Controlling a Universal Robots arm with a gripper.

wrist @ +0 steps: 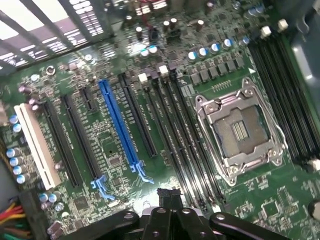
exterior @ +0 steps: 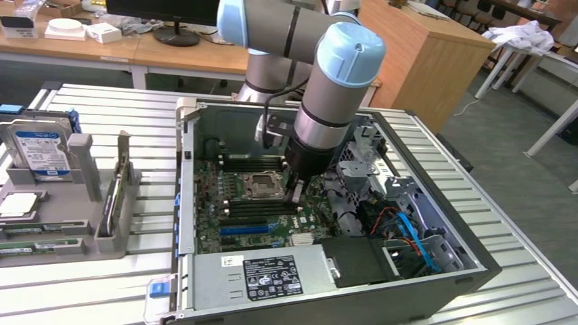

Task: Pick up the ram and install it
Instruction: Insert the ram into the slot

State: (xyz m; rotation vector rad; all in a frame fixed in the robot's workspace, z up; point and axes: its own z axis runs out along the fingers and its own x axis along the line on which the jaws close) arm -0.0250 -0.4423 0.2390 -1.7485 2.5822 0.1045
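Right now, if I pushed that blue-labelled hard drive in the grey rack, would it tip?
Probably not: the blue-labelled hard drive stands upright in the grey rack, whose posts likely brace it. It looks like rigid metal, so probably stiff and heavy.

1. The room is daylight-bright. The white slatted table (exterior: 505, 223) glares pale, close to washed out towards the exterior view's left.
2. Soft highlights from overhead sit on the arm (exterior: 339, 81) and its pale blue caps.
3. Inside the computer case (exterior: 434, 271) it is dimmer, and the arm shades the motherboard (exterior: 239, 203) beneath it.
4. In the wrist view the board is evenly lit, while light through the vented wall (wrist: 30, 20) blows out white.
5. The CPU socket (wrist: 240, 132) frame glints, and a glare patch lies near the blue slot (wrist: 117, 120) clips.
6. The gripper (wrist: 169, 200) reads as a dark shape with little detail.
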